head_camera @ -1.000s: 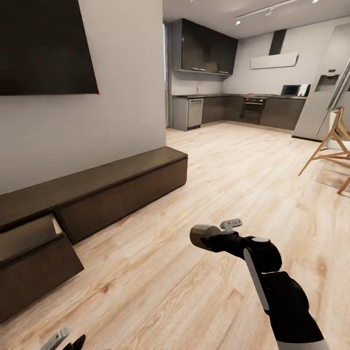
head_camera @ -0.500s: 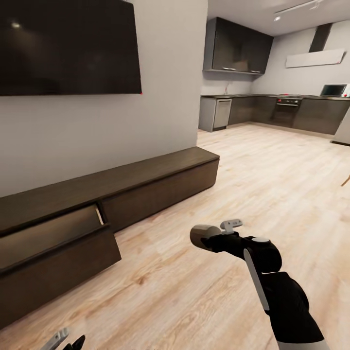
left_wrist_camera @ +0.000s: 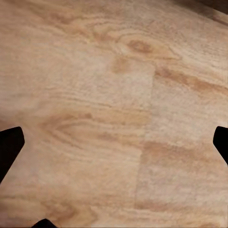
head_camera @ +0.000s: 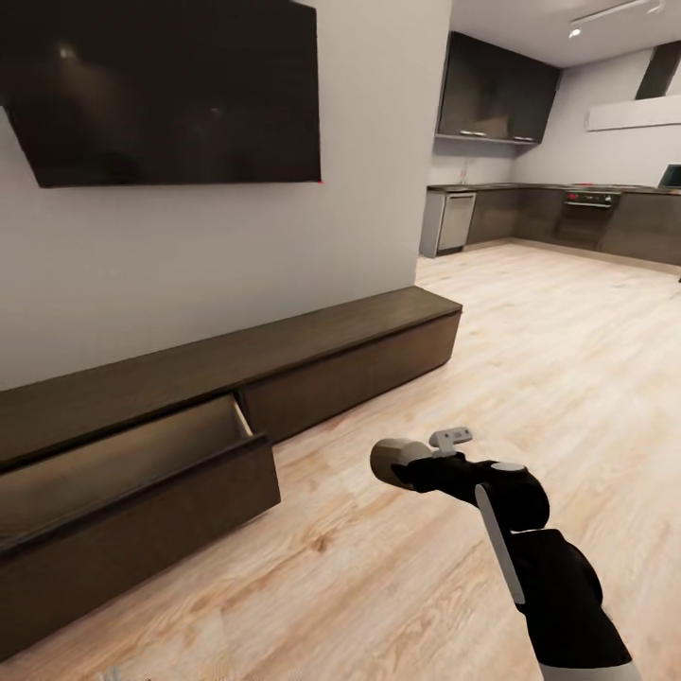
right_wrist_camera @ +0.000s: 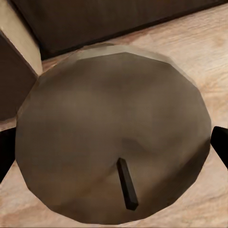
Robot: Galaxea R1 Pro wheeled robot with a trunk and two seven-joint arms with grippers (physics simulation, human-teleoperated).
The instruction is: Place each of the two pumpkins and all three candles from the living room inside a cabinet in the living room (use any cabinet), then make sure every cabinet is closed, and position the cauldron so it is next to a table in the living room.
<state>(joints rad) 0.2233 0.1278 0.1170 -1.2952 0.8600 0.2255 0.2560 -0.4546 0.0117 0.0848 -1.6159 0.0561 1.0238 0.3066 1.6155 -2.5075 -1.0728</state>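
Note:
A tan-beige candle hangs above the wooden floor, held in my right gripper, which is shut on it. In the right wrist view the candle shows its flat top and dark wick between the two dark fingertips. The long low dark-brown cabinet runs along the wall to the left of the candle. Its left drawer stands pulled out with a pale interior. The cabinet is close ahead of the candle in the right wrist view. My left gripper is open over bare floor.
A large dark screen hangs on the wall above the cabinet. A kitchen with dark units lies at the far right. Light wooden floor stretches between the cabinet and the kitchen.
The camera has turned left, so the cabinet and its open drawer have slid rightward in the picture. My right arm keeps the same pose with the candle.

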